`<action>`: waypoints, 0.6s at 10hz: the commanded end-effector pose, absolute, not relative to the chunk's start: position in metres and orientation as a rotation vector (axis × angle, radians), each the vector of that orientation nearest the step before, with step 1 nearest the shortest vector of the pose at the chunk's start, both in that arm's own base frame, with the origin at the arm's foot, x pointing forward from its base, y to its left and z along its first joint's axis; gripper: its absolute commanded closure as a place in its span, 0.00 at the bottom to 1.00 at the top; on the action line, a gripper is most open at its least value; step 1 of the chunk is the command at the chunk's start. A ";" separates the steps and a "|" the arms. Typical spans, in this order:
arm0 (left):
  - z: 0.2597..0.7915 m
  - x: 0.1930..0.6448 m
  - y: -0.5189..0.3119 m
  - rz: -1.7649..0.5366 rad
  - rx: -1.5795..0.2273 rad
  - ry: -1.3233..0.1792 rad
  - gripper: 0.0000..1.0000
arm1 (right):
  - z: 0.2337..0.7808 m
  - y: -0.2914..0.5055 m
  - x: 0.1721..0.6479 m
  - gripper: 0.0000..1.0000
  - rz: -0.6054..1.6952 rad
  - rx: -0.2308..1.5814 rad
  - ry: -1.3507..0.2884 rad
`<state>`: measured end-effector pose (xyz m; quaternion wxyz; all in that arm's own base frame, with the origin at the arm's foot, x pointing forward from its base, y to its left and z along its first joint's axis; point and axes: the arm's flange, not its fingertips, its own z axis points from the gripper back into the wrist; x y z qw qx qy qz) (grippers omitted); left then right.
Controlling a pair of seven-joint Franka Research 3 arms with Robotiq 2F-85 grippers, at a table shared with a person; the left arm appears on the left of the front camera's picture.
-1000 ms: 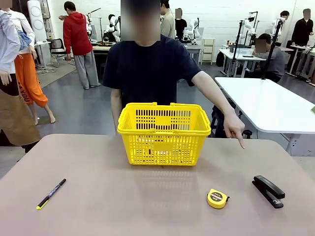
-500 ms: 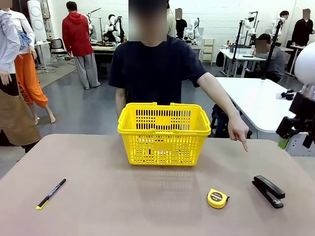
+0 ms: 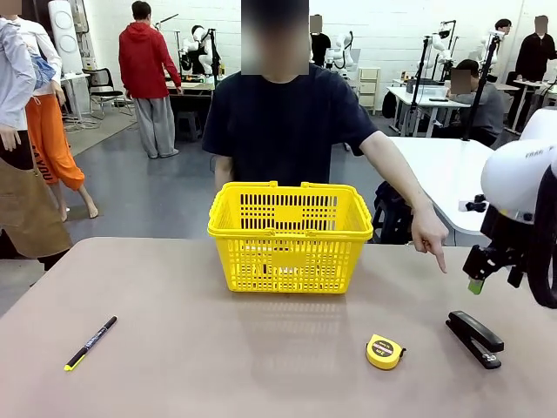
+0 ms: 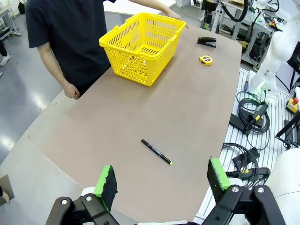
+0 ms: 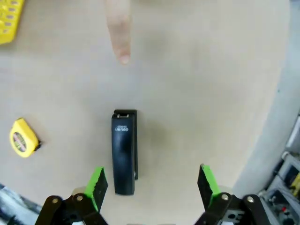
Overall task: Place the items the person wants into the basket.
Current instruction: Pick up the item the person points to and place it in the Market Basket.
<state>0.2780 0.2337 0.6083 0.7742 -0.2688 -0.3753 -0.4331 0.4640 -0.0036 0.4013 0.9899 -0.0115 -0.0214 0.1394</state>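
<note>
The yellow basket (image 3: 290, 235) (image 4: 143, 47) stands at the far middle of the table, in front of the person (image 3: 283, 126). The person's hand (image 3: 431, 235) points a finger (image 5: 119, 28) down toward the black stapler (image 3: 474, 338) (image 5: 124, 152) (image 4: 206, 41) lying at the right. My right gripper (image 3: 484, 277) (image 5: 152, 183) hangs open above the stapler, slightly to its right, touching nothing. My left gripper (image 4: 161, 180) is open high above the table's left end. The utility knife and white marker are out of view.
A round yellow tape measure (image 3: 384, 352) (image 5: 23, 137) (image 4: 205, 59) lies left of the stapler. A thin black pen with a yellow tip (image 3: 90, 343) (image 4: 156, 151) rests at the left front. The table's right edge (image 5: 262, 140) runs close beside the stapler.
My right arm has come in from the right and dropped toward the stapler. The person's pointing hand has shifted slightly right and lower.
</note>
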 end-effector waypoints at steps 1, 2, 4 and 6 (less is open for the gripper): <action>0.608 0.277 0.235 -0.956 -0.582 -0.833 0.00 | 0.375 0.003 0.452 0.00 0.284 -0.078 -0.082; 0.608 0.277 0.235 -0.956 -0.582 -0.833 0.00 | 0.365 0.006 0.447 0.00 0.302 -0.086 -0.081; 0.608 0.277 0.235 -0.956 -0.582 -0.833 0.00 | 0.355 0.019 0.445 0.00 0.327 -0.099 -0.072; 0.608 0.277 0.235 -0.956 -0.582 -0.833 0.00 | 0.344 0.022 0.441 0.00 0.349 -0.103 -0.035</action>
